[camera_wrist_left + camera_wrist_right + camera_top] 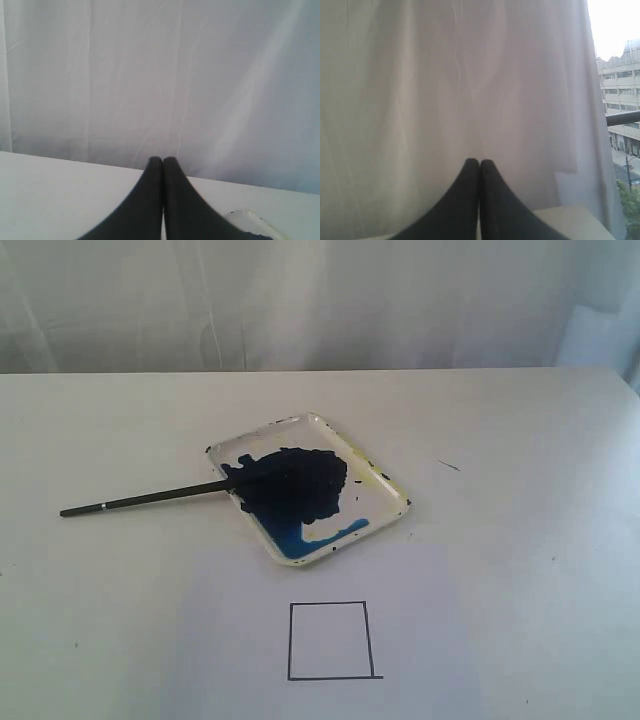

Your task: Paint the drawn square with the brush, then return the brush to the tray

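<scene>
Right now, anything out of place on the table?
Minor only. The tray sits askew; the brush pokes out over its rim, handle end on the table. On the drawn square, the bottom line overshoots one corner. Small dark mark right of the tray.

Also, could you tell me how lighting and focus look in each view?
Exterior view: soft even light, tray and square sharp, hardly any shadow. Left wrist view: shut left claw dark and blurry against bright curtain. Right wrist view: sky blown out, right claw dark.

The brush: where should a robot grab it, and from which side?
Probably mid-handle, from above. The brush rests its bristles in the paint on the tray, while its thin black handle sticks out over the table on the left arm's side.
</scene>
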Robot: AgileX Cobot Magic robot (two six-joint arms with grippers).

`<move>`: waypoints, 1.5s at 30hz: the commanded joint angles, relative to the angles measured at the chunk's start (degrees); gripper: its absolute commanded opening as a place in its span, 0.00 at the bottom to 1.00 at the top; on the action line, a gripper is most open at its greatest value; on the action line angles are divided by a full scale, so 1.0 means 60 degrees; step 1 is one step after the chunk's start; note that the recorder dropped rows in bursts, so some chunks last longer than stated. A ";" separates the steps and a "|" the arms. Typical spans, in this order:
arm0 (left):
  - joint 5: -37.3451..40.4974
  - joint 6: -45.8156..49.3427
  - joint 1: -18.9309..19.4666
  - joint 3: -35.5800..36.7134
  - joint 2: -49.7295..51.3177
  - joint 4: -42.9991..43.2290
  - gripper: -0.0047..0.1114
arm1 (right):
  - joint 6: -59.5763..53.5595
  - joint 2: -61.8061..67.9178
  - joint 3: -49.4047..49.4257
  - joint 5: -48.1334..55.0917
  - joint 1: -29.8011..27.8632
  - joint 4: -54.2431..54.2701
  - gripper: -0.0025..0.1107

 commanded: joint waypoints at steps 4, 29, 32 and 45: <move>0.1806 0.0708 0.0003 -0.2007 0.1904 -0.0075 0.04 | 0.0353 0.1038 -0.1726 0.1109 -0.0034 0.0056 0.02; 0.5245 0.4471 0.0003 -0.6438 1.0411 -0.0792 0.04 | -0.2365 0.7904 -0.5781 0.2923 0.0287 0.0156 0.11; 0.5245 0.5303 0.0003 -0.6681 1.1302 -0.1355 0.04 | -0.2988 0.8568 -0.5781 0.2993 0.0789 0.0156 0.23; 0.5826 0.6045 0.0003 -0.8124 1.4607 -0.2354 0.32 | -0.3334 1.1052 -0.6792 0.5223 0.1880 0.1124 0.49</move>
